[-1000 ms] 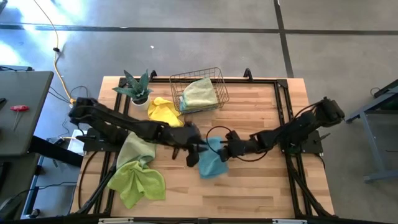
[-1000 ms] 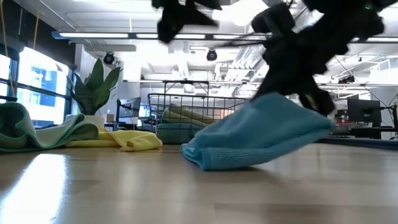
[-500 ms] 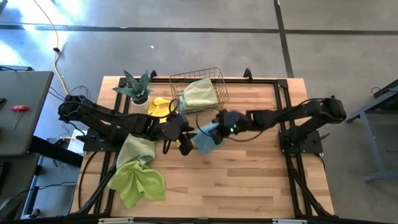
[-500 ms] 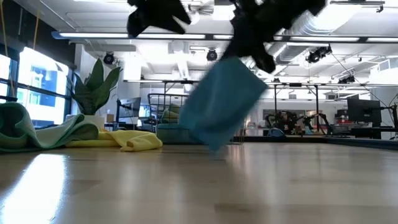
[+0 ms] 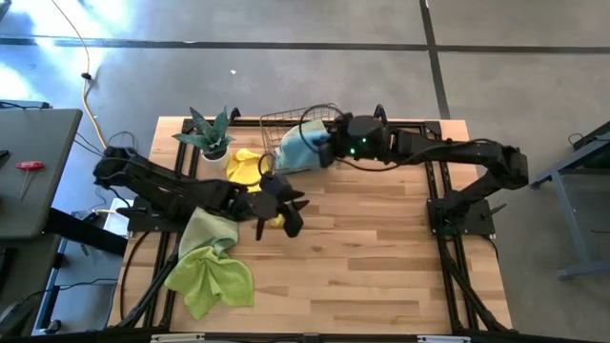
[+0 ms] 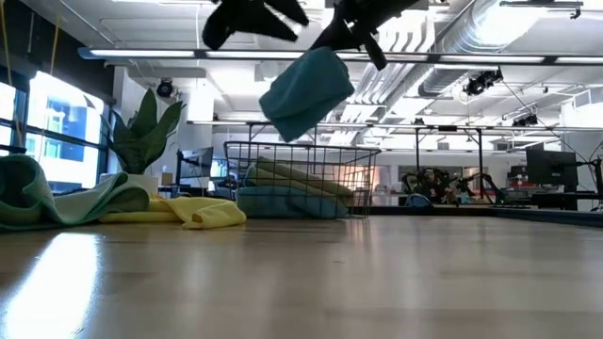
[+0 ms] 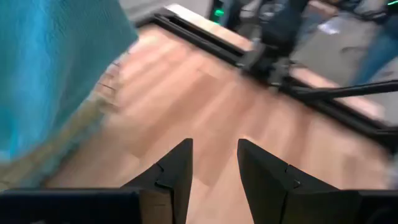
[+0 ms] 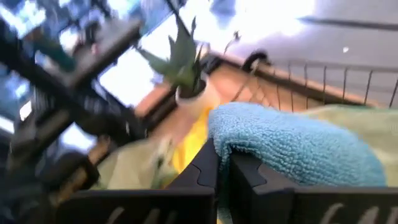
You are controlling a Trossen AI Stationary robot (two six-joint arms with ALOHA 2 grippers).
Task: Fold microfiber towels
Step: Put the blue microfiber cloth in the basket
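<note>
Right hand (image 5: 329,151), clamped on the folded blue towel (image 5: 300,152), hangs over the basket (image 5: 329,116) at upper centre; next, release. Left hand (image 5: 286,205) gapes empty.

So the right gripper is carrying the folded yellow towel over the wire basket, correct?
Not quite: the towel is light blue, not yellow. The high view shows the right gripper shut on the light blue towel above the wire basket; the yellow towel lies on the table.
</note>
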